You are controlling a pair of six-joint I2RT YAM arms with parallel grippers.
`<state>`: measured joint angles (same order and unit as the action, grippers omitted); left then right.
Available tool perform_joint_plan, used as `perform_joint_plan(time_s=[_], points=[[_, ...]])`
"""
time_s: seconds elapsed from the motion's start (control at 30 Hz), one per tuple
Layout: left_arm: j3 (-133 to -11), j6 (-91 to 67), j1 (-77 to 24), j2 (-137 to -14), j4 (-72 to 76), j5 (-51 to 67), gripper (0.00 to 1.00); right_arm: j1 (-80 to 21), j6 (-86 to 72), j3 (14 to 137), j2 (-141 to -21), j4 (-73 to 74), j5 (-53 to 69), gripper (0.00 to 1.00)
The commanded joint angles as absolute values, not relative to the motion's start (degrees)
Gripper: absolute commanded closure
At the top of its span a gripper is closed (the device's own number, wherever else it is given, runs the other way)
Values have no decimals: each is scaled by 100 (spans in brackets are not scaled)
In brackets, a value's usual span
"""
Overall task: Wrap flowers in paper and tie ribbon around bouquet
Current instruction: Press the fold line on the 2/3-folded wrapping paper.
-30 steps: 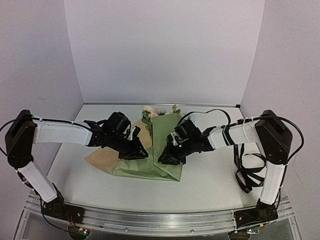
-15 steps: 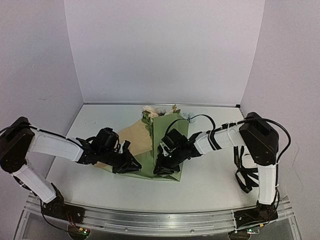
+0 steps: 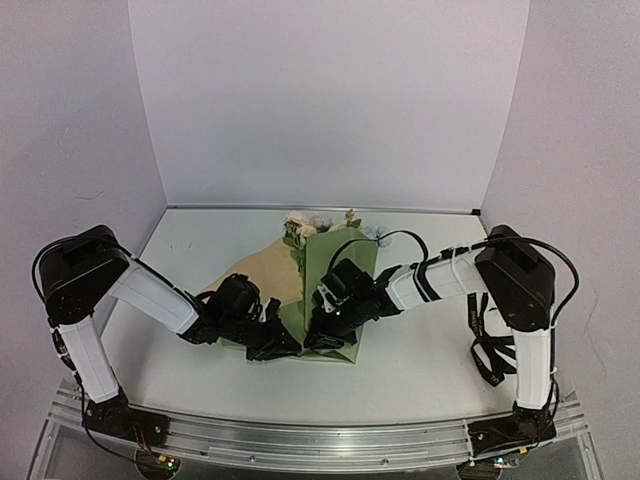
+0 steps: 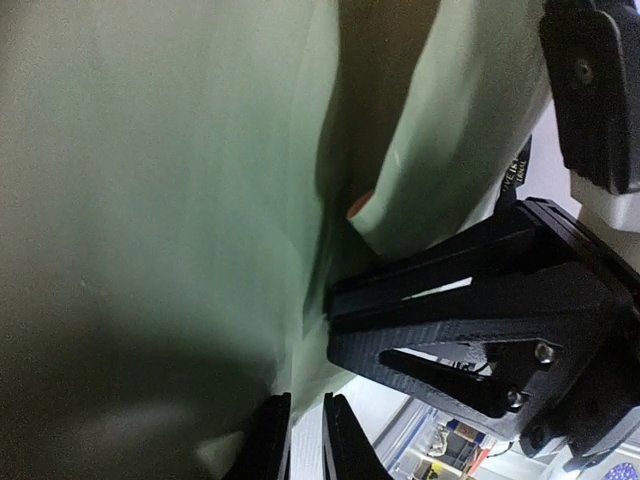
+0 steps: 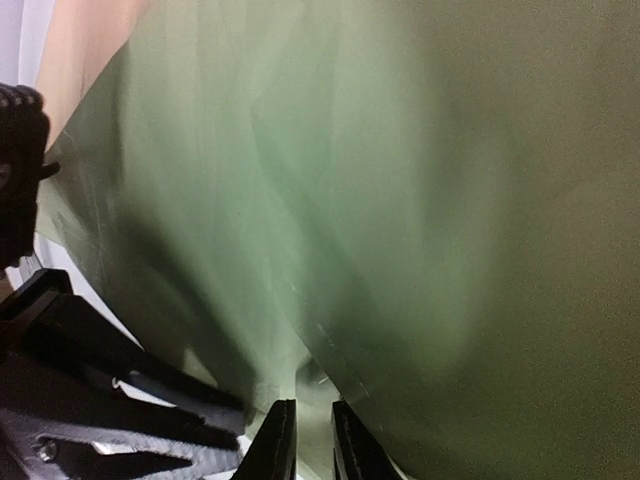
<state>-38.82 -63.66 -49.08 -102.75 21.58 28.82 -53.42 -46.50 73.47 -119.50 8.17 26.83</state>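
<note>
At the near edge of the paper (image 3: 335, 270), the left hand (image 3: 285, 348) has slid in to meet the right hand (image 3: 318, 340). Both are pinched nearly shut on the olive fold. The flowers (image 3: 300, 225) peek out at the far end, so wrapping looks underway. Bare surface (image 3: 420, 370) lies rightward, with the ribbon (image 3: 490, 340) beside the right arm.

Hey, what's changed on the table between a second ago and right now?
Both end effectors slid toward the near edge of the paper and closer together: the left end effector came in low as its elbow pulled back, the right end effector shifted nearer and slightly leftward. Each pinches the sheet, whose green flap now stands a little wider. The flowers and the ribbon stayed put.
</note>
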Motion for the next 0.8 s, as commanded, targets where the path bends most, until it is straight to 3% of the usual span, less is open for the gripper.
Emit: perform_joint_plan(time_s=[0.0,0.53,0.77], points=[[-3738,-6402,-4889,-10286,1674,2370,86,-5347,-4839,7116,-12249,791,2635,85],[-2648,-6600,-4499,-9250,881,1387,86,-5081,-5043,6535,-12216,426,2774,87],[-1896,-6678,-3688,-8275,429,1043,84,-5006,-5071,6465,-12248,334,2845,88]])
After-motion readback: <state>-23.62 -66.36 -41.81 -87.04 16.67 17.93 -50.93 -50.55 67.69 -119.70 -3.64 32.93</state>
